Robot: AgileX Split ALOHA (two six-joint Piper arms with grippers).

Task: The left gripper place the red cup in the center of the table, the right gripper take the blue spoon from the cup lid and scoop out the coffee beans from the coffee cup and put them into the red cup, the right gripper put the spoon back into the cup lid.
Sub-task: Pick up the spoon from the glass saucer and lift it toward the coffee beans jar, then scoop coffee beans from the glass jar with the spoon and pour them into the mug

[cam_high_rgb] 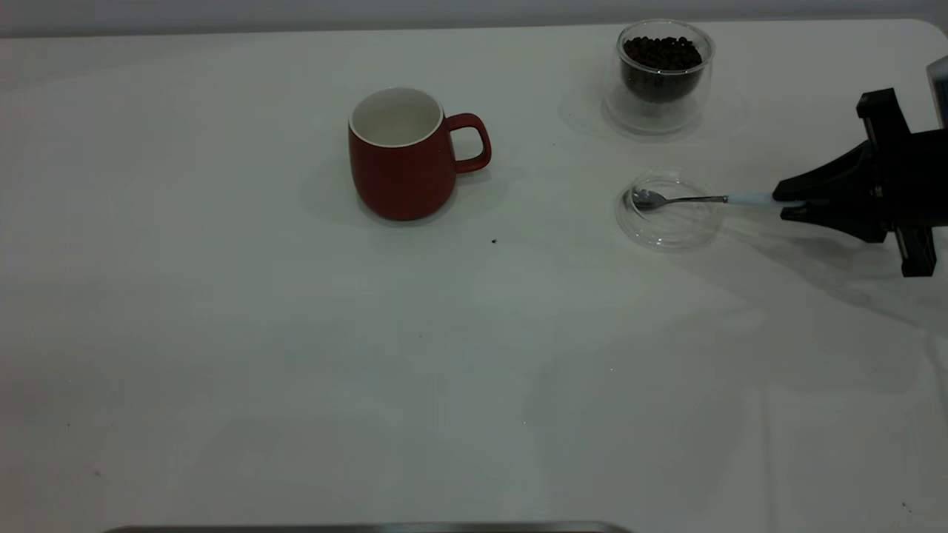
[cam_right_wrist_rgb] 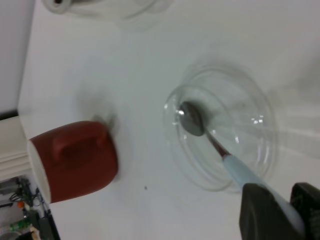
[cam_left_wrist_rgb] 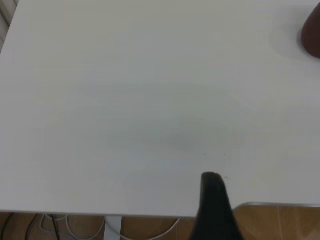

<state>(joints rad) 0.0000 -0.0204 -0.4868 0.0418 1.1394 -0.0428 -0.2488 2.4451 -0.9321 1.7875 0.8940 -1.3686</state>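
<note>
The blue spoon point(cam_high_rgb: 692, 198) lies almost level, its metal bowl resting in the clear cup lid point(cam_high_rgb: 669, 211) and its pale blue handle running out toward the table's right edge. There the right gripper point(cam_high_rgb: 786, 201) has it: the black fingers are closed to a narrow gap, pinching the handle's end between them. The right arm reaches in low from the right side, pointing toward the table's centre, with most of it cut off by the picture's edge. In the right wrist view the two fingers point(cam_right_wrist_rgb: 262, 212) straddle the handle, and the spoon's bowl point(cam_right_wrist_rgb: 191, 119) sits inside the lid's ring point(cam_right_wrist_rgb: 172, 107).

Behind the lid, farther back on the table, stands the glass coffee cup point(cam_high_rgb: 664, 78), dark beans filling it. The red cup point(cam_high_rgb: 404, 154) stands upright near the middle of the white table point(cam_high_rgb: 296, 370), well apart from the lid, handle turned toward the right arm; its white inside is hard to read for contents. One dark speck point(cam_high_rgb: 494, 240) lies on the cloth between the red cup and the lid.

The left gripper point(cam_left_wrist_rgb: 215, 210) shows only as a single dark finger over the table's edge in its own wrist view, and whether it is open there is impossible to say.
</note>
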